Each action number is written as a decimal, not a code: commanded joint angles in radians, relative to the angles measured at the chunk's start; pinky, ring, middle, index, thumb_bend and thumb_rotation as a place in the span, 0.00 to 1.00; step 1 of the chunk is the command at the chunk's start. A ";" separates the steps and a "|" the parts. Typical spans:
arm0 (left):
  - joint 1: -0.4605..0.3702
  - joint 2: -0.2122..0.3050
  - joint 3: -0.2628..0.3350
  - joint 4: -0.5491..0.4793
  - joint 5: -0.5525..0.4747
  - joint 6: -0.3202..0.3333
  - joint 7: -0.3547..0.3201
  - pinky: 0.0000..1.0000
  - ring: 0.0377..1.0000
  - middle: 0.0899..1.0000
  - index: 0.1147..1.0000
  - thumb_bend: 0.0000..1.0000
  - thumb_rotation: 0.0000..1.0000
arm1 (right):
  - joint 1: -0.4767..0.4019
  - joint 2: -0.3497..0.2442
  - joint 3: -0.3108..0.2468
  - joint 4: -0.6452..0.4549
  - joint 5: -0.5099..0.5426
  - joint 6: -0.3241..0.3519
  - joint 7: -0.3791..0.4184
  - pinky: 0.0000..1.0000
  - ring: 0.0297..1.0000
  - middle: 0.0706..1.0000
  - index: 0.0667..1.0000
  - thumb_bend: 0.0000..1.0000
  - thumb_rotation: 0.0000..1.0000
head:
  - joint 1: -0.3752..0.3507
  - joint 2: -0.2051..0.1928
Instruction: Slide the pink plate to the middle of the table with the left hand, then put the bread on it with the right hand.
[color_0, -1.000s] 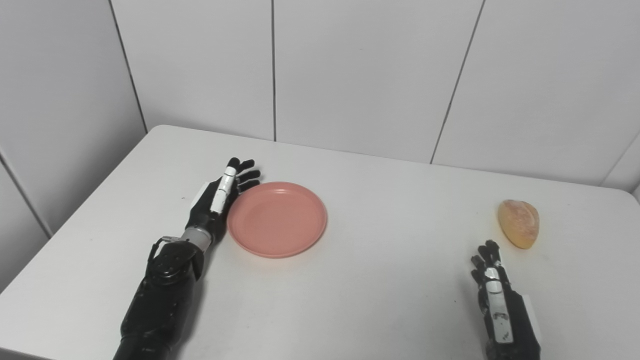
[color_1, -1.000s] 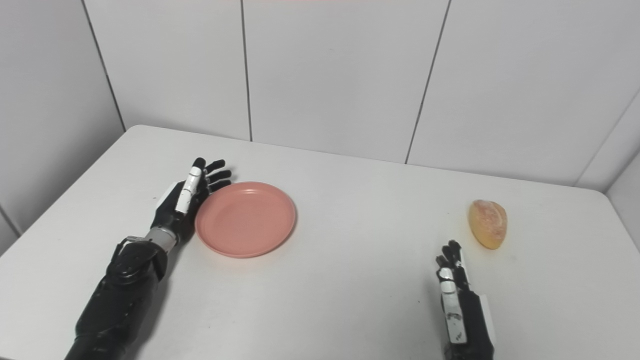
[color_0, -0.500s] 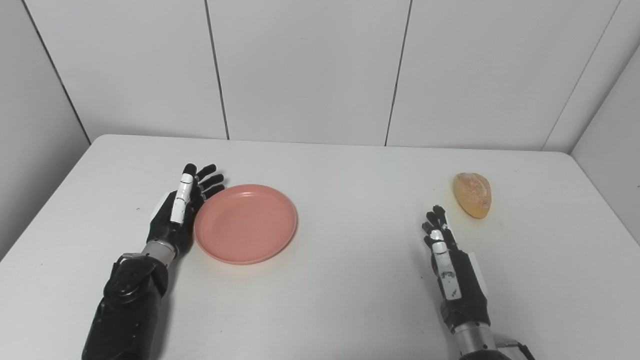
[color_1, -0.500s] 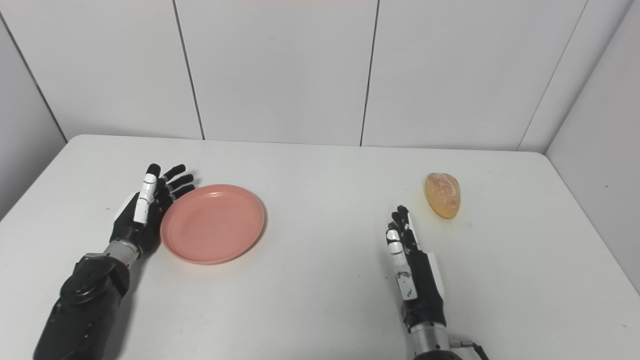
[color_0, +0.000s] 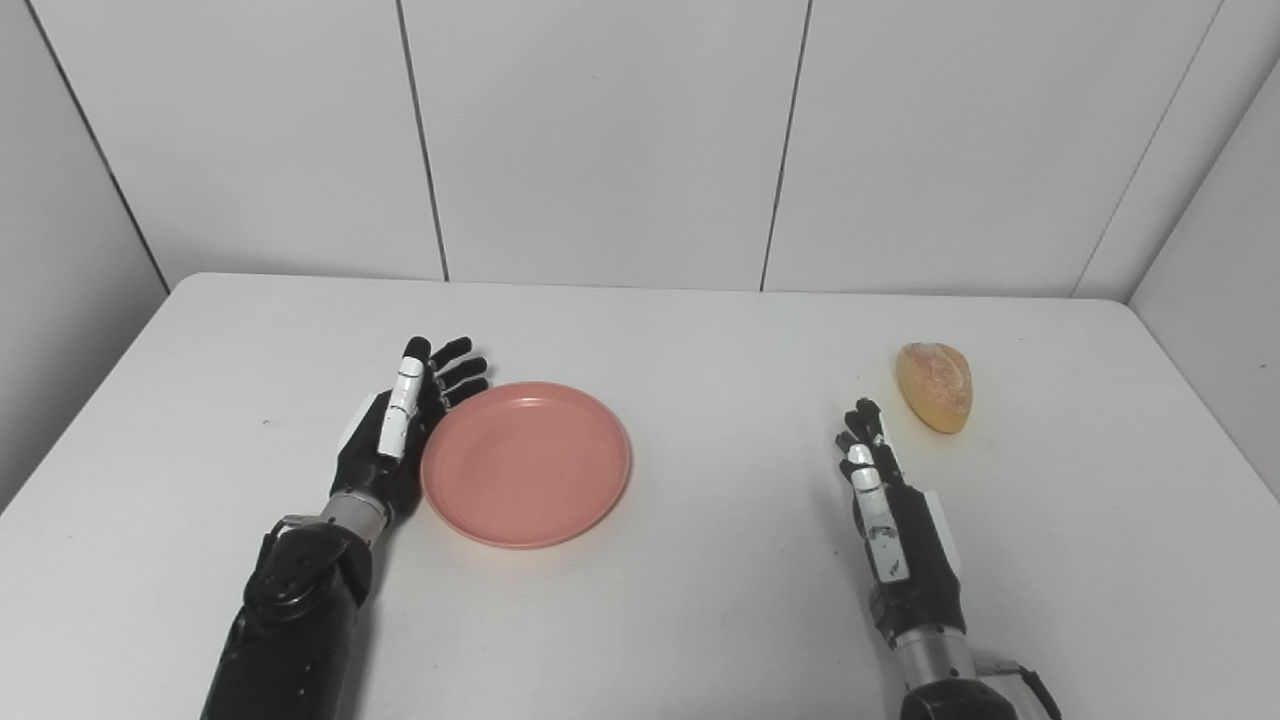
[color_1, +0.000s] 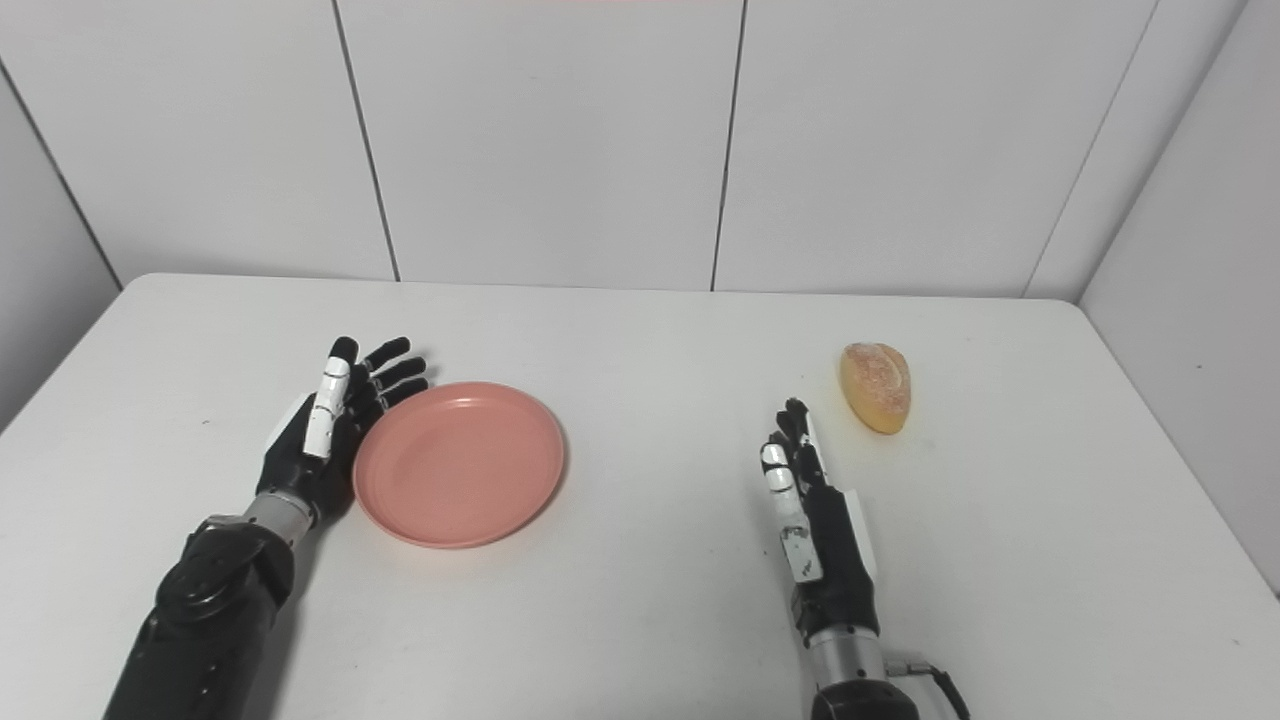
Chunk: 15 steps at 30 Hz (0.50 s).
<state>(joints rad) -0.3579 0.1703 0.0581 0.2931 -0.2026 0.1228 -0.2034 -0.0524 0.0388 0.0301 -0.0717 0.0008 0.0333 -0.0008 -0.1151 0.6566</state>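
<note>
A round pink plate (color_0: 527, 463) lies flat on the white table (color_0: 700, 620), left of the middle. My left hand (color_0: 400, 430) stands on its edge against the plate's left rim, open, fingers straight and spread, palm facing the plate. A golden bread roll (color_0: 935, 385) lies at the far right of the table. My right hand (color_0: 890, 510) rests open on the table, fingers straight, their tips a short way down and left of the bread and apart from it. Neither hand holds anything.
White panelled walls (color_0: 600, 140) close the table's back and both sides. The table's far edge (color_0: 640, 285) runs just in front of the back wall. Nothing else lies on the table.
The camera swung right and then settled. My left hand has pushed the plate a little to the right across the table. The right hand and the bread stay about where they were.
</note>
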 joint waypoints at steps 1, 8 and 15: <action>-0.013 -0.015 -0.022 -0.020 0.010 0.001 -0.008 0.85 0.85 0.84 0.83 0.75 1.00 | -0.038 0.003 -0.006 -0.012 0.009 -0.036 -0.001 1.00 0.98 0.98 0.99 0.64 0.92 | 0.000 -0.003; 0.008 -0.064 -0.035 -0.002 0.017 -0.031 -0.001 0.87 0.87 0.87 0.86 0.73 1.00 | -0.039 -0.002 -0.006 -0.002 0.008 -0.043 0.003 1.00 0.97 0.98 1.00 0.65 0.93 | -0.004 -0.012; 0.022 -0.116 -0.037 0.033 0.012 -0.088 0.008 0.86 0.87 0.87 0.86 0.78 0.97 | -0.038 -0.003 -0.012 0.002 0.017 -0.041 0.004 1.00 0.98 0.98 0.99 0.65 0.91 | -0.008 -0.021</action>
<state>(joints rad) -0.3401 0.0609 0.0291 0.3208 -0.1931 0.0332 -0.1920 -0.0553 0.0354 0.0241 -0.0488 0.0059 0.0325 0.0009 -0.1227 0.6366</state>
